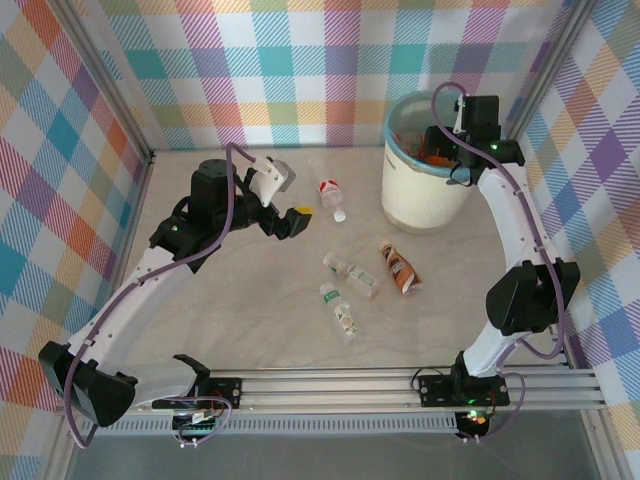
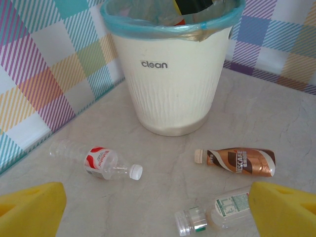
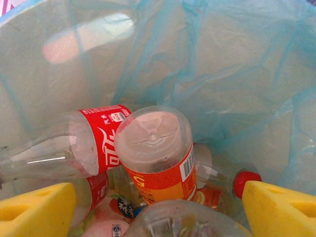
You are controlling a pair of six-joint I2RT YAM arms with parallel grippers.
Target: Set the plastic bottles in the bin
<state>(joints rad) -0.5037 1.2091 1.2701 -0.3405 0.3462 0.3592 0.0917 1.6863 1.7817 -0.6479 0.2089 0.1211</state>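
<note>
From above, the left gripper (image 1: 296,218) hangs over open table with its jaws apart. Four loose bottles lie ahead and to its right, with free room around it. The right gripper (image 1: 452,160) sits over the bin (image 1: 420,205), close to the far right corner walls. In the left wrist view the yellow pads (image 2: 29,210) stand wide with nothing between them. Straight ahead is the bin, marked "clean". A red-labelled bottle (image 2: 101,162) lies ahead-left, a brown "NESCAFE" bottle (image 2: 239,161) ahead-right, and a green-labelled bottle (image 2: 217,215) beside the right pad. In the right wrist view the pads (image 3: 279,210) are spread and grip nothing, hemmed by the blue liner (image 3: 222,74). Below them lie an orange-labelled bottle (image 3: 158,158) with a barcode and a red-wrapped bottle (image 3: 74,143), seemingly in Chinese lettering.
</note>
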